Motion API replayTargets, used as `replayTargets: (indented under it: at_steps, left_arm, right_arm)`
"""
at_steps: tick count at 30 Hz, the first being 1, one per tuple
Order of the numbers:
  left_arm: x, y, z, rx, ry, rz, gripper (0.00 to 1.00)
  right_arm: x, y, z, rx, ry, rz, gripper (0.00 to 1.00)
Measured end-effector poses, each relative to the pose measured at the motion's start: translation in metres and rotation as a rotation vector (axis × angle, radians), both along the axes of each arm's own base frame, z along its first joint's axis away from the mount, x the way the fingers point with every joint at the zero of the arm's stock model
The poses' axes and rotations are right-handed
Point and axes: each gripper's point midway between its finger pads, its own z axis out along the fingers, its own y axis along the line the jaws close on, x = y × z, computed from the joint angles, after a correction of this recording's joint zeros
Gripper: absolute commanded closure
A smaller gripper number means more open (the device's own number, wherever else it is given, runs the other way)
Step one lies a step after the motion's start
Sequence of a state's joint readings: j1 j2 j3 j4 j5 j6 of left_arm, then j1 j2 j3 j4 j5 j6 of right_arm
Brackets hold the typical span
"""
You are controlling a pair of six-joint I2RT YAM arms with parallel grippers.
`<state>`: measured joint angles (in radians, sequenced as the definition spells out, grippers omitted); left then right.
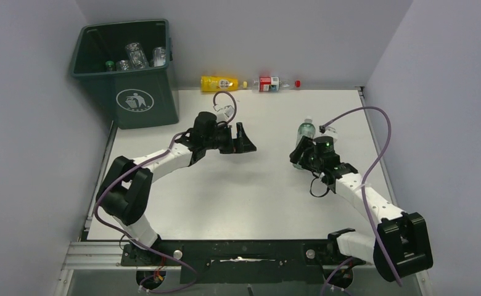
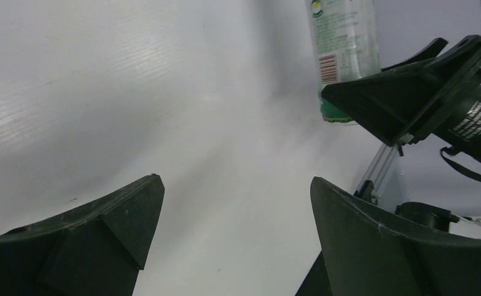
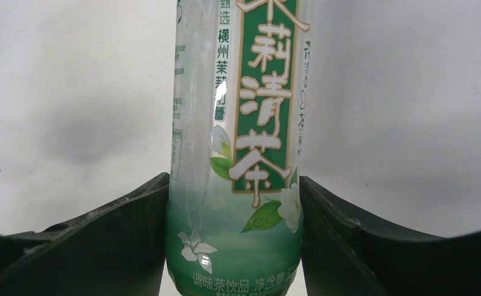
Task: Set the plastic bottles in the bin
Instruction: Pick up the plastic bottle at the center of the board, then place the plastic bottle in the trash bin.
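Clamping green-label bottle [image 3: 238,123] low in right gripper [image 3: 233,197], well apart from bin [image 1: 136,98]: may tip, slip, or strike released left gripper [image 2: 236,182] nearer bin.

Left gripper [image 1: 244,139], right of the bin [image 1: 102,92], points away from it, jaws wide, apparently empty. Right gripper [image 3: 233,216], far right of the bin, clamps a green-labelled bottle [image 3: 244,123].
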<state>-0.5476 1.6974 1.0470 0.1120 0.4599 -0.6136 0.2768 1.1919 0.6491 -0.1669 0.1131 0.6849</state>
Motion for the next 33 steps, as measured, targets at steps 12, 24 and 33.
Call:
replayTargets:
  at_steps: [12, 24, 33]
  left_arm:
    - [0.003, 0.018, 0.067, -0.357, 0.045, 0.035, 0.09]
    - [-0.008, 0.025, 0.088, -0.531, 0.083, 0.022, 0.09]
    - [-0.011, 0.03, 0.103, -0.525, 0.021, 0.027, 0.09]
  right_arm:
    - [-0.019, 0.044, 0.033, 0.128, -0.144, 0.282, 0.42]
    - [-0.053, 0.124, 0.06, 0.217, -0.247, 0.656, 0.41]
    - [-0.065, 0.162, 0.078, 0.221, -0.276, 0.765, 0.41]
